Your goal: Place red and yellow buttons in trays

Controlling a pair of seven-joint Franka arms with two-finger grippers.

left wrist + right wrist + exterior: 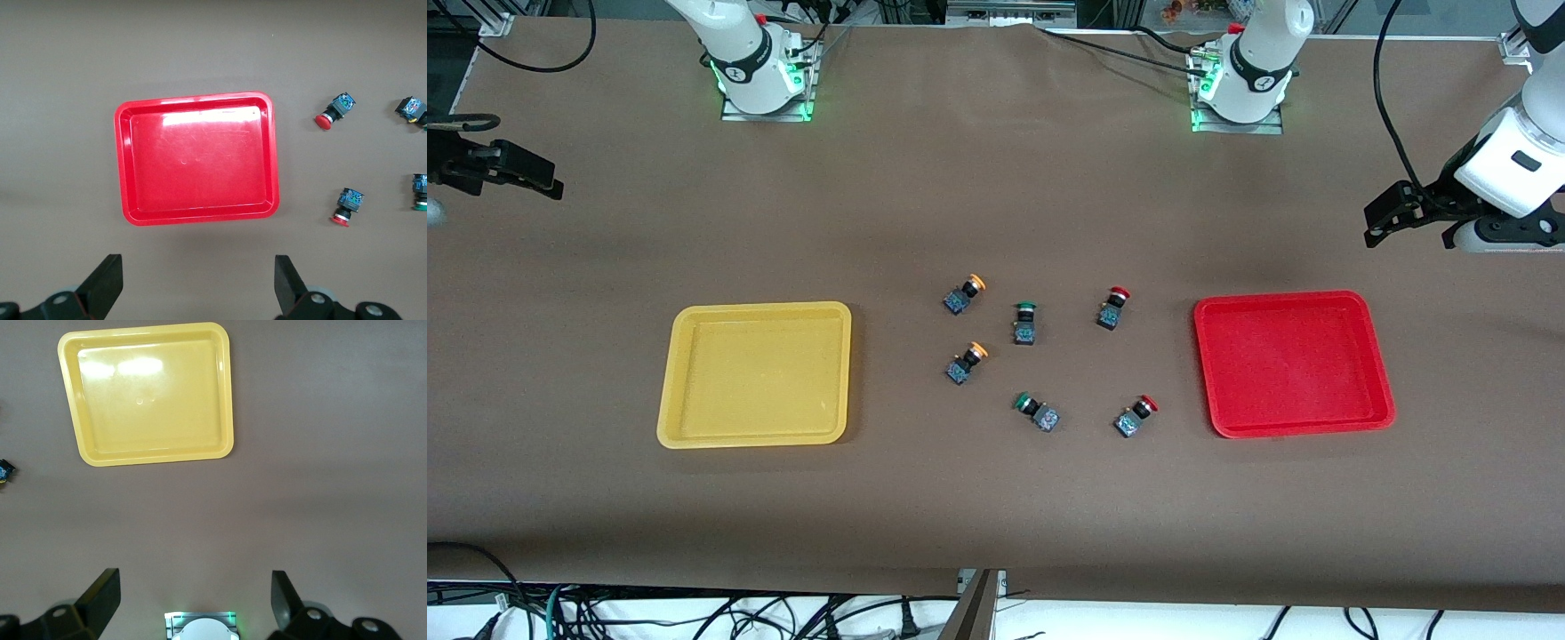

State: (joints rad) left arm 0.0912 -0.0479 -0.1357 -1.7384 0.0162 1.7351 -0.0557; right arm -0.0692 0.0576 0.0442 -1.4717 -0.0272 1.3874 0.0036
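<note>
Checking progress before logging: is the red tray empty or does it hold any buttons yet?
Empty. The red tray shows only its bare floor in both the front and left wrist views; both red buttons lie on the table beside it.

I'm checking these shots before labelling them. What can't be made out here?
- Right pincer: the front view's edge cuts off its arm.
- Yellow-capped buttons: right wrist view shows only a sliver of one switch at its edge, cap unseen.
- Green-capped switches: cropped by the left wrist view's edge.
- Button markings: too small in every view.
</note>
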